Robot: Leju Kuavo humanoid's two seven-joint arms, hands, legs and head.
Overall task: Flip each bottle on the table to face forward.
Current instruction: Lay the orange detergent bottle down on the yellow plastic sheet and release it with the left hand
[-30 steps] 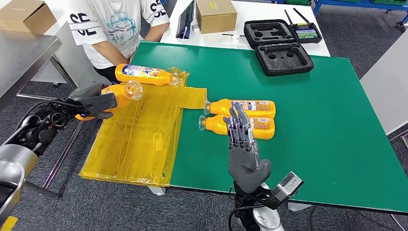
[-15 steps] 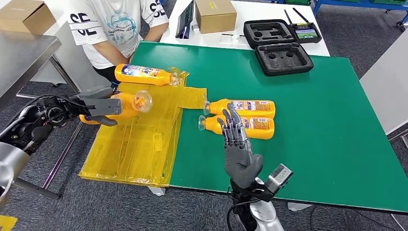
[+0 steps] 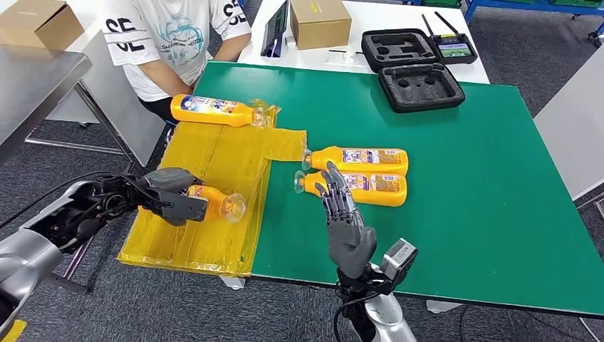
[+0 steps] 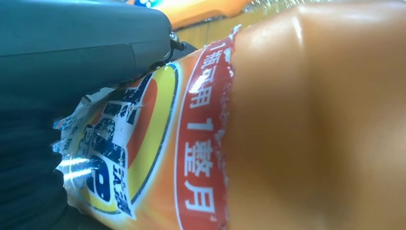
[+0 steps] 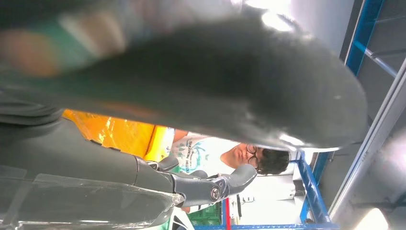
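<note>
We hold one orange bottle (image 3: 210,203) in our left hand (image 3: 171,196) at the lower left of the head frame, low over the yellow sheet (image 3: 214,192) that covers the left end of the green bench (image 3: 441,164); the fingers wrap the body, the clear neck points right, and from the left wrist we see its printed label (image 4: 143,158) pressed close against the palm; so the step in hand appears to be the turning and setting-down of this bottle. Our right hand (image 3: 343,221) stands raised at lower centre, fingers spread and holding nothing, just below two bottles (image 3: 360,173) that lie side by side at mid-frame, necks to the left; a fourth bottle (image 3: 217,110) lies at the sheet's upper edge, near a seated person (image 3: 171,35). Next, we judge, the held bottle must be lowered onto the sheet with its label side up and released without rolling; whether the remaining bottles already face correctly we cannot tell for certain.
</note>
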